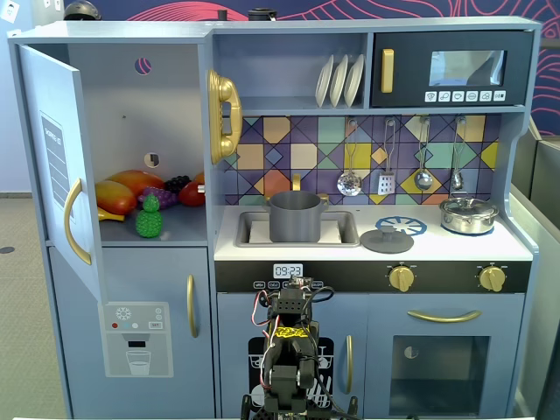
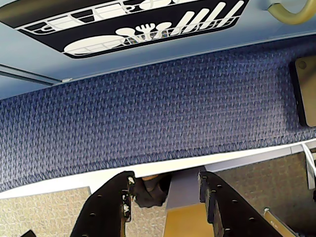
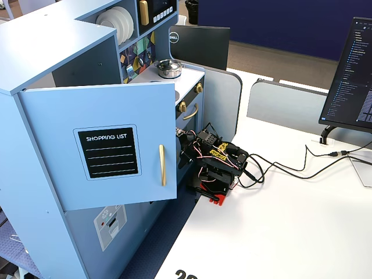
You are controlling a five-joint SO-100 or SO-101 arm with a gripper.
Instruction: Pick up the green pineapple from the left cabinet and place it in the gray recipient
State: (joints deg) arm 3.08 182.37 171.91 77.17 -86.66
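In a fixed view you see the green pineapple (image 1: 150, 218) standing on the shelf of the left cabinet (image 1: 122, 131), whose door is open, in front of other toy fruit, and the gray recipient (image 1: 295, 217) sits in the sink. In the wrist view your pincer (image 2: 165, 192) is open and empty, facing the floor. The pineapple looks light, stiff and bumpy, so I would take it around the round body, not the leaves.

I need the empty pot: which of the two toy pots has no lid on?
The dark-gray cylindrical pot standing in the sink; the shiny silver pot at right wears its lid.
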